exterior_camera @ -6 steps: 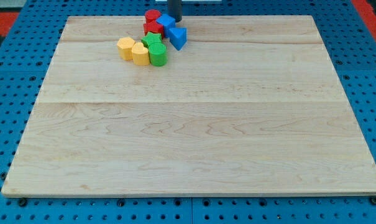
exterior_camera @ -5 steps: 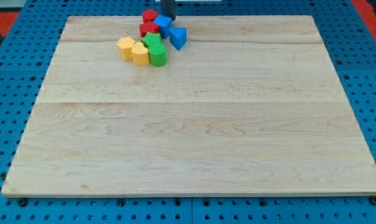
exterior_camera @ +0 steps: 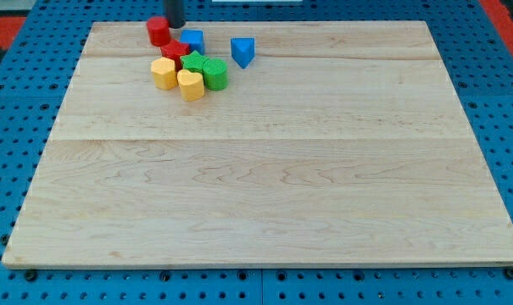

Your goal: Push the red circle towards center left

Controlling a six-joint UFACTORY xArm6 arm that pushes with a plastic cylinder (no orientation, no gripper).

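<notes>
"Where's the red round block [exterior_camera: 158, 31]?"
"At the light wooden table's [exterior_camera: 264, 195] 12 o'clock edge, left of middle. The dark rod's tip [exterior_camera: 175, 26] sits just at its 3 o'clock."
"A pincer?"
"None in view."

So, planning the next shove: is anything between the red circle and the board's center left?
Nothing visible. The red circle sits at the view's top, my tip just right of it; the yellow blocks lie right of that path.

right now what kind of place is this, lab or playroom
Most likely a robotics lab bench: a wooden board lies on a blue perforated table, small coloured blocks cluster near the view's top, and my tip sits just right of the red circle.
</notes>
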